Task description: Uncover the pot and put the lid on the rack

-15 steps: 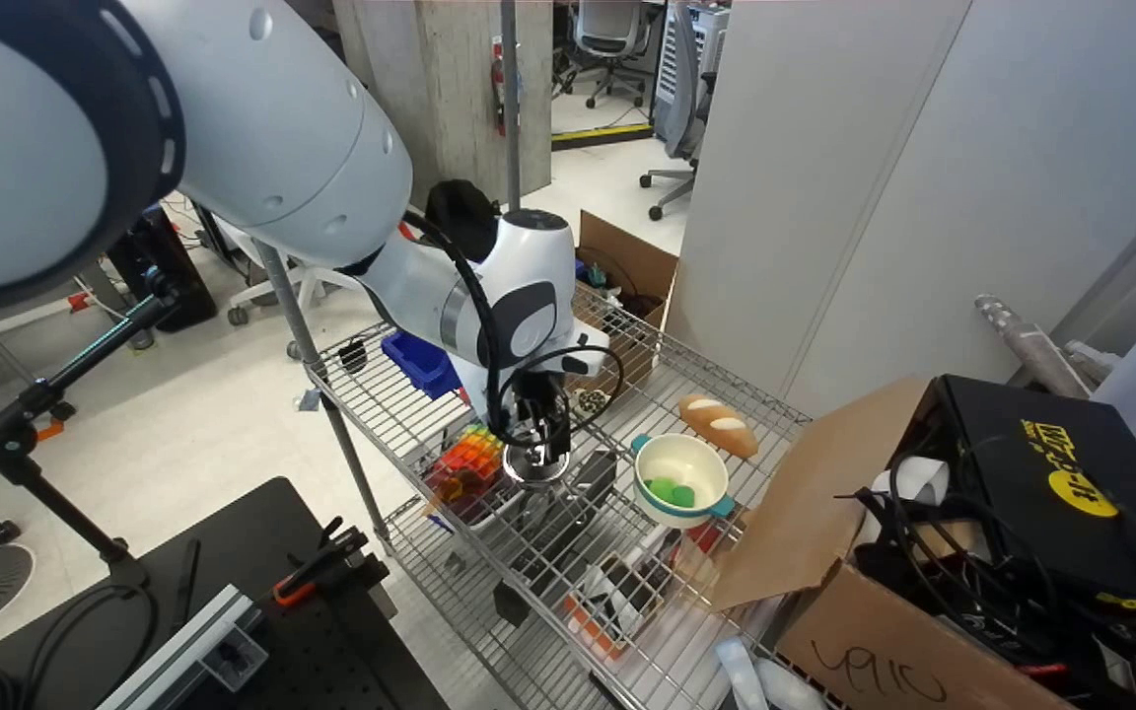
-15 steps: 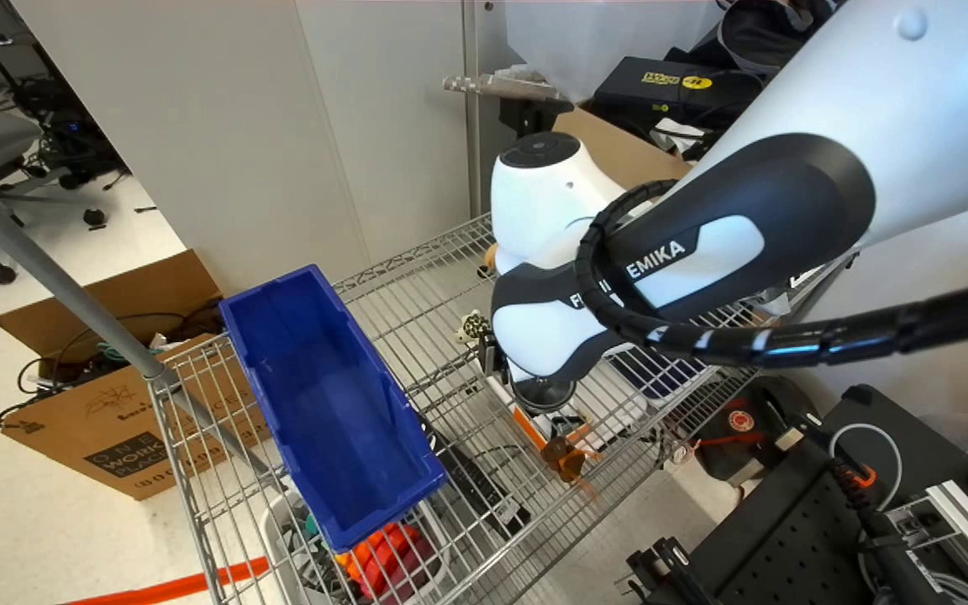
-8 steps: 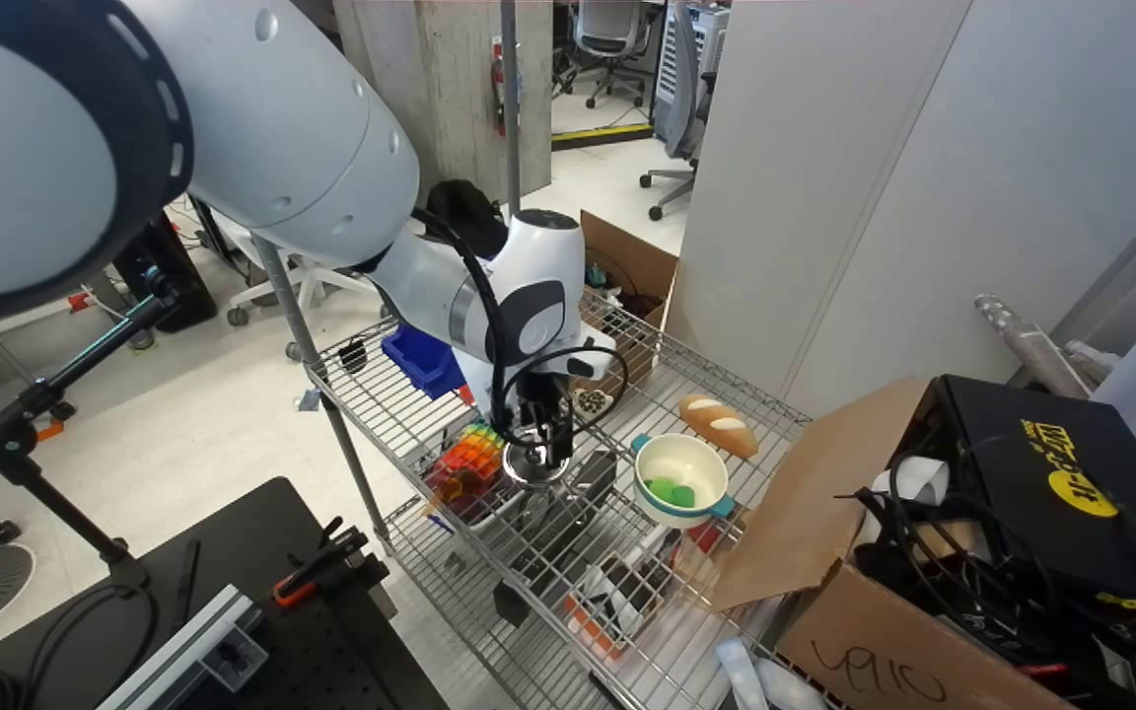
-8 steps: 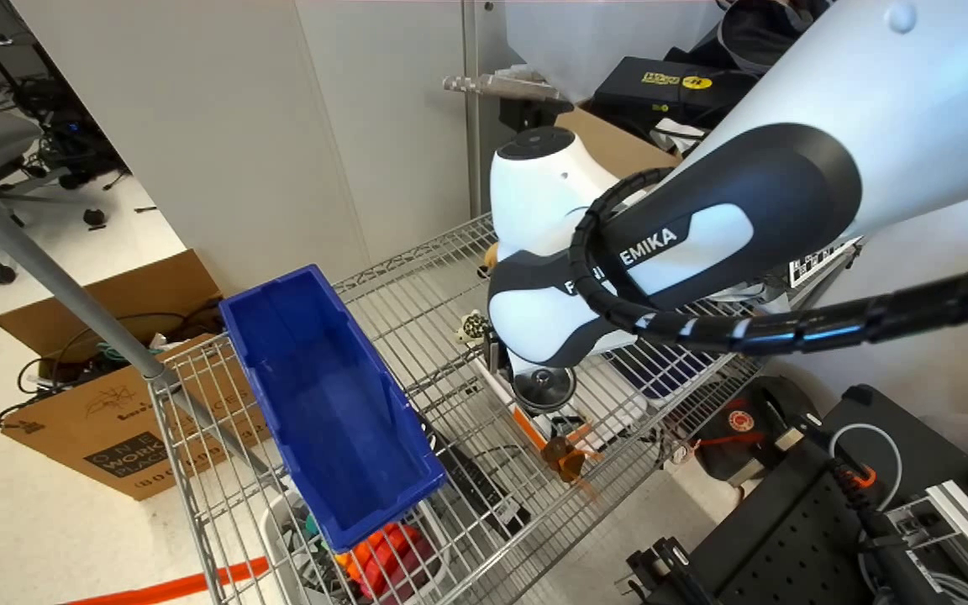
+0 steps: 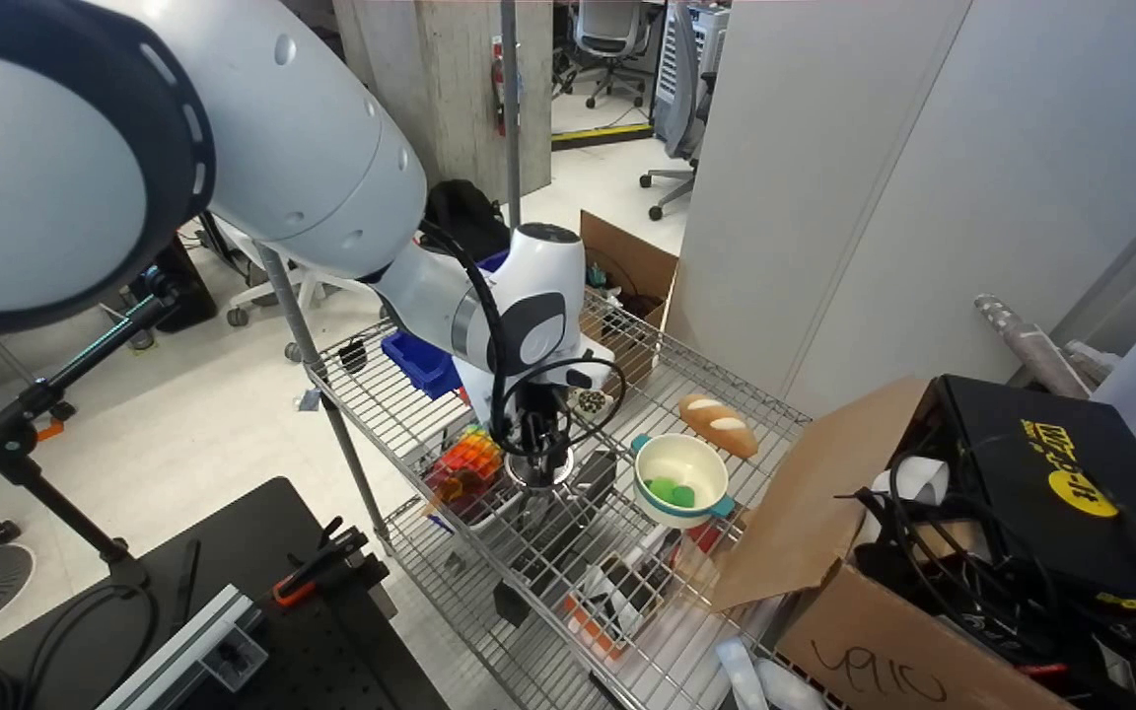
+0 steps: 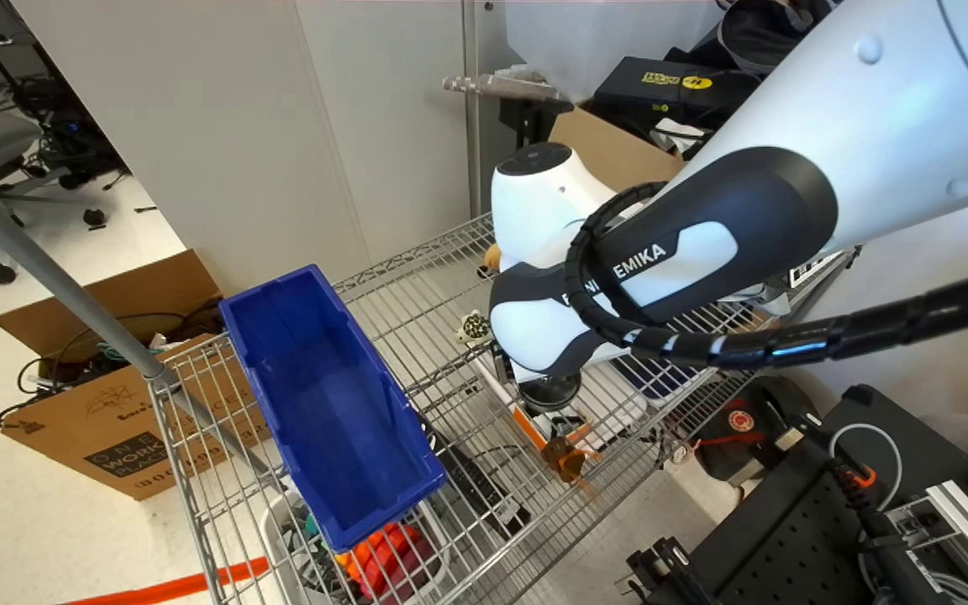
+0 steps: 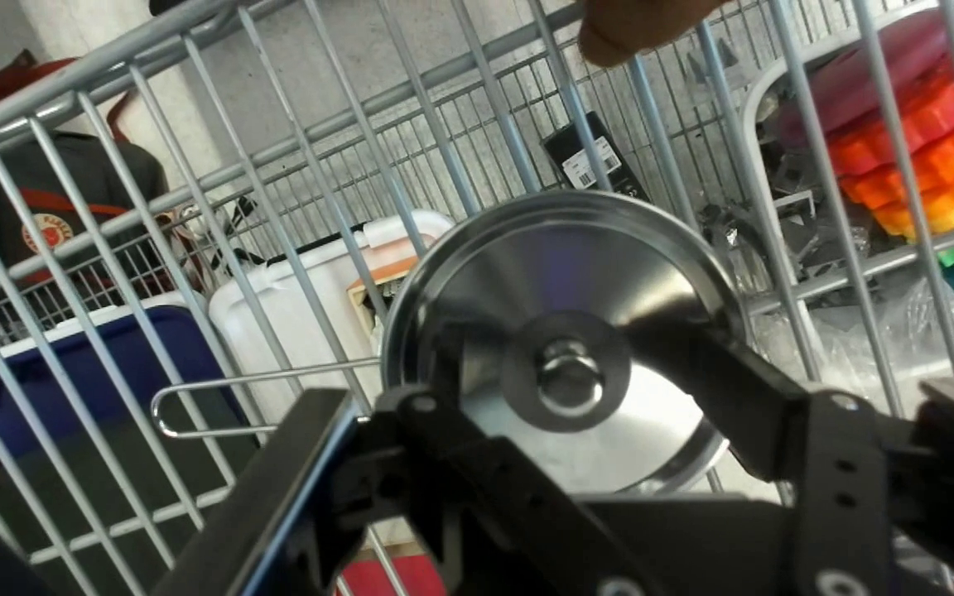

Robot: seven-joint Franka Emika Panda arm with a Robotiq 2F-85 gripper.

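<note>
The lid (image 7: 564, 257) is a shiny silver disc with a round central knob and covers the pot. The pot is mostly hidden under it; its wire handle (image 7: 245, 381) sticks out to the left in the wrist view. The covered pot stands on the wire-grid rack (image 5: 499, 566), and it also shows dark under the hand in an exterior view (image 6: 549, 393). My gripper (image 7: 561, 341) is open just above the lid. Its black fingers are on either side of the knob and apart from it. In an exterior view the gripper (image 5: 540, 449) partly hides the lid.
A blue bin (image 6: 333, 412) lies on the rack's far end. A cream bowl with green rim (image 5: 678, 478), toy bread (image 5: 719, 424) and a small turtle toy (image 6: 474, 326) are nearby. A cardboard box (image 5: 805, 513) stands beyond the bowl. A rack post (image 5: 341, 444) rises at one corner.
The hand has moved slightly right and then down toward the lid in an exterior view. The pot with its lid seems to have shifted slightly the same way. The fingers remain apart.
</note>
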